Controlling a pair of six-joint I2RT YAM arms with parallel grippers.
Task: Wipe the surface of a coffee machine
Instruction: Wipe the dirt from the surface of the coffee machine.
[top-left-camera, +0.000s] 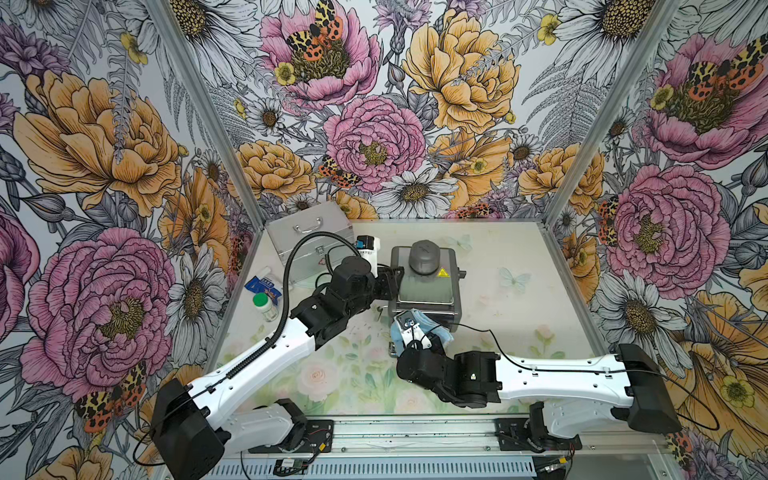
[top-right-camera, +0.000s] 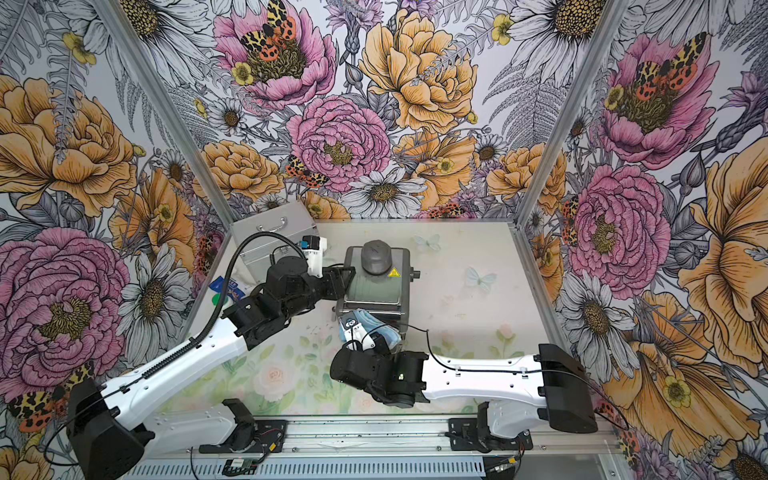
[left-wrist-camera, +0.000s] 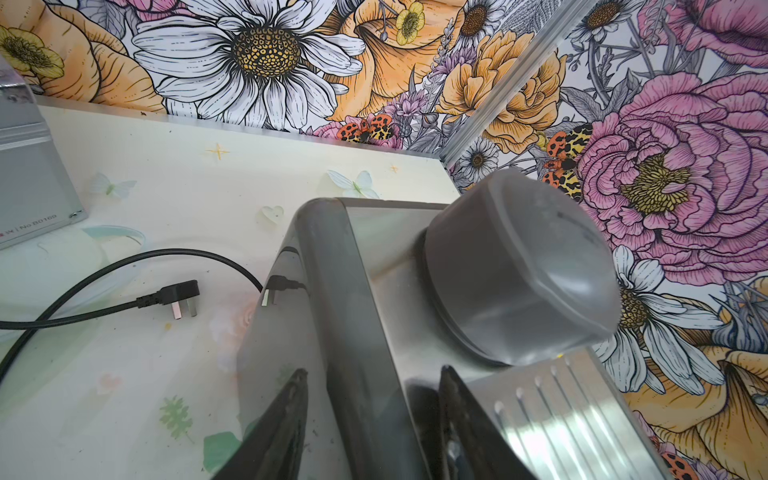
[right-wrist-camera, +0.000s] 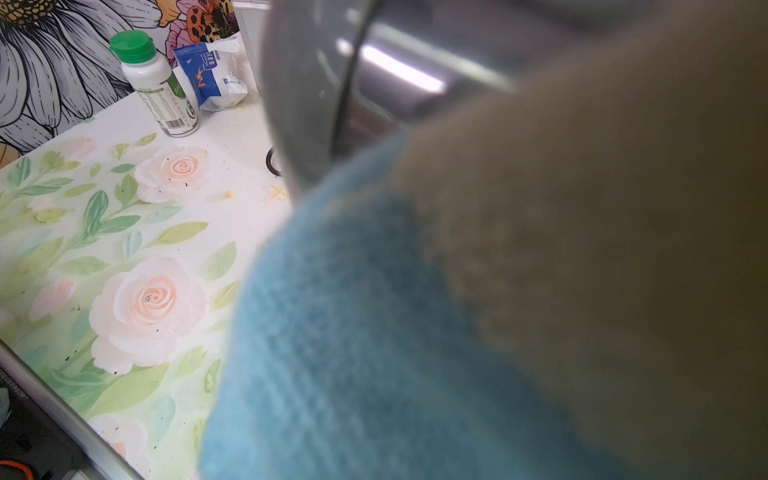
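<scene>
Coffee machine (top-left-camera: 424, 293): a boxy body, dark grey on its rounded side walls and brushed steel on top. A grey domed knob (top-left-camera: 424, 257) stands on the rear half of the top, with a yellow triangular warning sticker (top-left-camera: 442, 273) just beside it. In the left wrist view the steel top carries a row of raised ribs (left-wrist-camera: 561, 411). The glossy side wall mirrors the plug (left-wrist-camera: 179, 297) of a black cord (left-wrist-camera: 83, 274) that curves across the desk (top-left-camera: 519, 316). The coffee machine stands upright near the middle of the desk, toward the back wall and just right of a silver case (top-left-camera: 307, 241) in the back left corner.

The left jaws stand about half apart and grip the machine's upper left edge. One of the fingers (left-wrist-camera: 282, 419) lies along the side wall and the other sits on the steel top. The right jaws are buried in a light blue cloth (top-left-camera: 442, 330) and cannot be seen; they are closed tight on it. The cloth lies against the machine's near front face, well above the desk.

Counted: one coffee machine, one knob, one sticker, one cord with one plug, one cloth and one case. There is also one white bottle (top-left-camera: 265, 305) with a green cap, one blue-and-white packet (top-left-camera: 262, 286), and two arms. The bottle stands upright at the desk's left edge with the packet just behind it, both well apart from the machine
</scene>
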